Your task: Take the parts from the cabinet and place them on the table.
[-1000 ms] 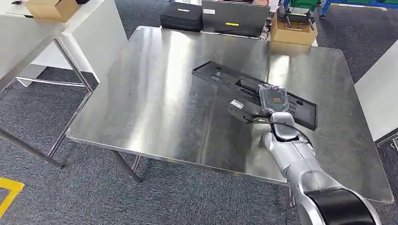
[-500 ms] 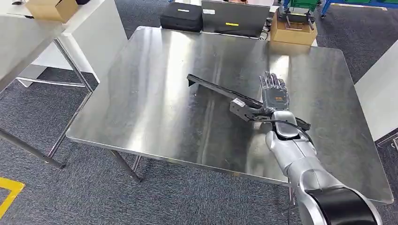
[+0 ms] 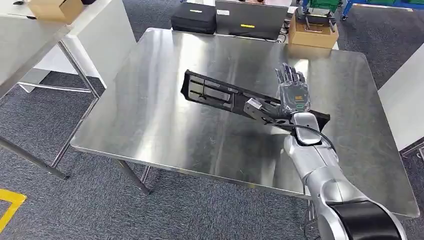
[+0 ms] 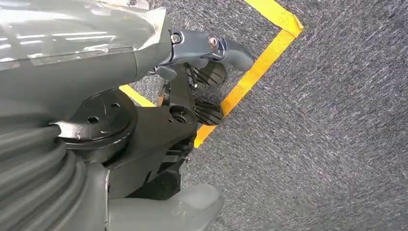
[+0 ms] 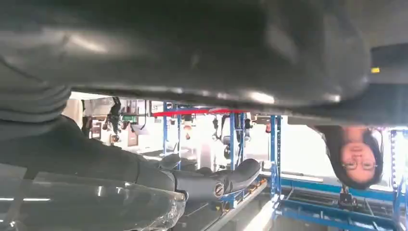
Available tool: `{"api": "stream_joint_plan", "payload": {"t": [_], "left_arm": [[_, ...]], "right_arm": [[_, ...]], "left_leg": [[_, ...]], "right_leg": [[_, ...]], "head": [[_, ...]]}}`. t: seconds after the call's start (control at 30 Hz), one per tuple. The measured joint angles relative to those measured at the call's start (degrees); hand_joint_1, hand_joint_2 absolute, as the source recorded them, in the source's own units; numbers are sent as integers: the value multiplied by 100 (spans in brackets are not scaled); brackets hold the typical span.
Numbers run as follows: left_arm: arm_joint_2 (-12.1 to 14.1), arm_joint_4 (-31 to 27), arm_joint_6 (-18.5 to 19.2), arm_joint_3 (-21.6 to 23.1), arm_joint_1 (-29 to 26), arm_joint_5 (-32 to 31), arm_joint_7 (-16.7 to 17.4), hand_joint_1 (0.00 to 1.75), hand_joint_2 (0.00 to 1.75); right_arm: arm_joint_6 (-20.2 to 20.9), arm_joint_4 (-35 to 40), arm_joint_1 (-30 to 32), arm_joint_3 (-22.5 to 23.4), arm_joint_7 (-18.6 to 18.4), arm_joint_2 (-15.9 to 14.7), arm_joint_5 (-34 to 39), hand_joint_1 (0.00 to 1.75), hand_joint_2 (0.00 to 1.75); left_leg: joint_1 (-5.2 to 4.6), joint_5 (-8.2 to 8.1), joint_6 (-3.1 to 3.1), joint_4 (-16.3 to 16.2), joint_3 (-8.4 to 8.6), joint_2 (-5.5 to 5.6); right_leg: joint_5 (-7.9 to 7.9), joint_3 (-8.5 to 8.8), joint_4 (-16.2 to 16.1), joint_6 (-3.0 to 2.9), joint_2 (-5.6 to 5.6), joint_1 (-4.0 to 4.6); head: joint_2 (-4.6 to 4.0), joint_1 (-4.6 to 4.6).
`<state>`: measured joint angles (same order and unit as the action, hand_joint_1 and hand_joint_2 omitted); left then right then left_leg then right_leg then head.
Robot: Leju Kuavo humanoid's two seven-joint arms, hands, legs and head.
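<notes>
A long black part (image 3: 220, 94) with cut-outs slants over the steel table (image 3: 165, 115), its left end raised and its underside turned toward me. My right hand (image 3: 294, 95) holds it near its right end: the thumb side hooks the part while the fingers point straight up and spread behind it. In the right wrist view the part (image 5: 192, 48) is a dark band close above the outstretched fingers (image 5: 211, 185). My left hand (image 4: 159, 130) hangs over grey carpet with nothing in it, fingers apart.
Behind the table stand a black case (image 3: 193, 17), a grey box (image 3: 250, 19) and a cardboard box (image 3: 312, 32). White tables flank it at left (image 3: 30, 40) and right (image 3: 405, 100). Yellow tape (image 4: 255, 72) marks the floor. A person (image 5: 353, 154) stands beyond.
The part lay flat on the table under my right hand. It then tipped onto its edge and has now rolled further, left end rising, as my hand turned fingers-up.
</notes>
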<state>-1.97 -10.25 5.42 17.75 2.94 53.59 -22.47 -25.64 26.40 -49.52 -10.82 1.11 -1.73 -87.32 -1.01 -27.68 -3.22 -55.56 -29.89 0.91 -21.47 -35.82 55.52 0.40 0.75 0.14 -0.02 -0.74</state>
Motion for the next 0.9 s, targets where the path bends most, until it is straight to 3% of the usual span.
{"api": "stream_joint_plan", "payload": {"t": [0.07, 0.2, 0.27, 0.47, 0.9], "left_arm": [[0, 0, 0, 0, 0, -2, 0, 0, 175], [2, 0, -11, 0, 0, -37, 2, 0, 175], [4, 0, -15, 0, 1, -85, 24, 0, 175], [11, 0, -26, 0, 17, -151, 90, 0, 175], [24, 0, -131, 35, 128, -267, 234, 0, 175]], "right_arm": [[-115, 89, 13, 13, 72, 7, 2, 0, 0], [-892, 497, 102, 46, 79, 2, -175, 0, 0], [-1089, 717, 117, 55, -11, -24, -238, 0, 0], [-1152, 1099, 172, 157, -57, -153, -245, 0, 0], [-1198, 1128, 437, 389, -162, -446, -221, 0, 0]], "left_leg": [[0, 0, 0, 0, 0, -1], [-1, 0, 0, 0, 1, -2], [-2, -1, 0, 0, 3, -2], [-3, -2, -1, 0, 5, -5], [-4, -2, -1, -1, 5, -5]], "right_leg": [[0, 0, 0, 0, 0, 0], [0, 0, 0, 0, 1, 0], [0, 0, -1, 0, 1, 0], [0, 0, -2, 0, 2, -1], [0, 1, -2, 0, 3, -1]], "head": [[0, 0], [0, 0], [0, -2], [0, 0], [0, -2]]}}
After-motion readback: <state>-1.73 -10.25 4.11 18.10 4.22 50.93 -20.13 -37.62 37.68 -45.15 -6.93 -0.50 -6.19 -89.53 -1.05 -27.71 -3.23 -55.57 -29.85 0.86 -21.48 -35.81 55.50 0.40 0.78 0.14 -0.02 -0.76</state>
